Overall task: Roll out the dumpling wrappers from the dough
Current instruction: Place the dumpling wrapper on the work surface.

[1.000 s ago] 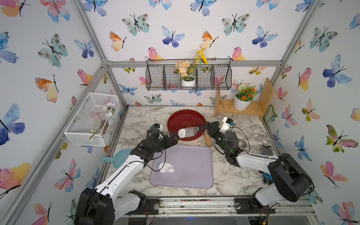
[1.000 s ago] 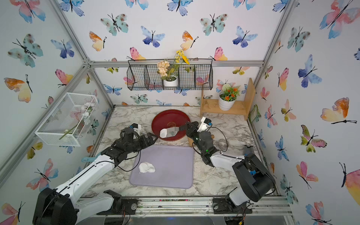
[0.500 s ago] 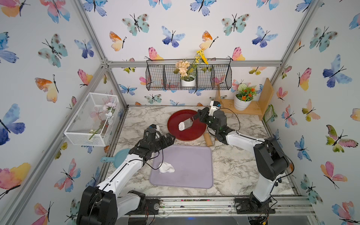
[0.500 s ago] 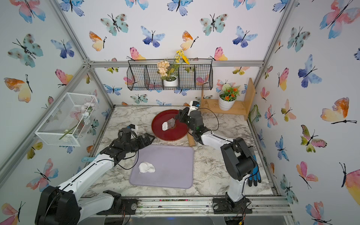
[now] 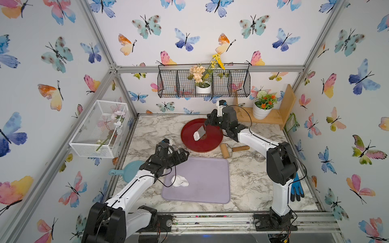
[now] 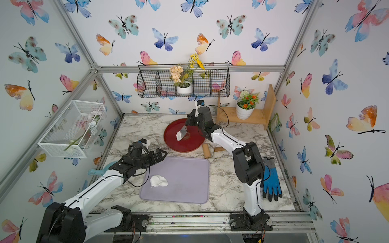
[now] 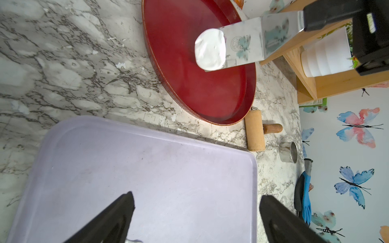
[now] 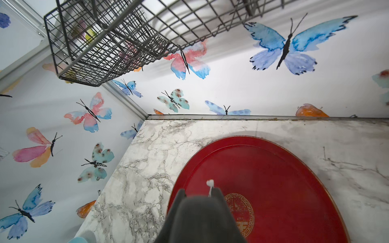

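Polished metal scraper [image 7: 252, 42] w/ mirror finish; glossy tray [image 7: 200, 94]; bare wood roller [image 7: 254, 130]; matt dough [image 5: 179, 181]; smooth matt mat [image 7: 147, 168].

Blue glove [image 6: 271, 181] near steel cup [image 7: 288, 152], potted flowers [image 5: 263, 106] on wooden shelf [image 5: 274, 120], lilac mat [image 5: 208, 183]

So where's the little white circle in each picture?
Top view: dumpling wrapper on the scraper's tip, over the red tray.
Top view: same spot.
Left wrist: on the scraper's tip, over the tray.
Right wrist: just a white sliver by the right gripper; unsure.
Landmark: the red tray.
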`<move>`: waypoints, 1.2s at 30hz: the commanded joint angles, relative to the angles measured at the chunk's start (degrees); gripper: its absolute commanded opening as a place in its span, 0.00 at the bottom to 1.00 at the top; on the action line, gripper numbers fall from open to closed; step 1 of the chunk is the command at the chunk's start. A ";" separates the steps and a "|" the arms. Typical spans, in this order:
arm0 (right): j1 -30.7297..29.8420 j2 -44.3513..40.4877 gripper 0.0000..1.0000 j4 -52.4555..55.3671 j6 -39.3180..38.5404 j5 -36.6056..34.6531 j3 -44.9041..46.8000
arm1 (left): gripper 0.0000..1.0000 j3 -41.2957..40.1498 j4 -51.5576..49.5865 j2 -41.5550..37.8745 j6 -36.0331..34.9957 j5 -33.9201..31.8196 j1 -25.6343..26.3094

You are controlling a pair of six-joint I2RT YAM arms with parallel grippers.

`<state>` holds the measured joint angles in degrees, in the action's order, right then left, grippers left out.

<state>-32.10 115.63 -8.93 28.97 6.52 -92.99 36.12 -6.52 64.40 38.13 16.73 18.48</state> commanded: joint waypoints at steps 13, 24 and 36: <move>0.37 5.27 0.02 10.35 -5.06 3.75 -11.05 | 0.99 -2.44 0.79 -2.36 -0.16 2.25 -0.16; 0.46 6.33 0.02 15.67 -9.23 0.74 -14.61 | 0.99 -3.07 1.51 -2.19 0.10 2.52 -0.20; 0.26 8.03 0.02 21.24 -16.14 -1.59 -18.00 | 0.99 -4.30 1.82 -2.53 0.37 2.60 -0.22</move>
<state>-32.08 122.91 10.55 16.10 7.20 -109.47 32.64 -5.19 62.81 38.59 17.96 18.44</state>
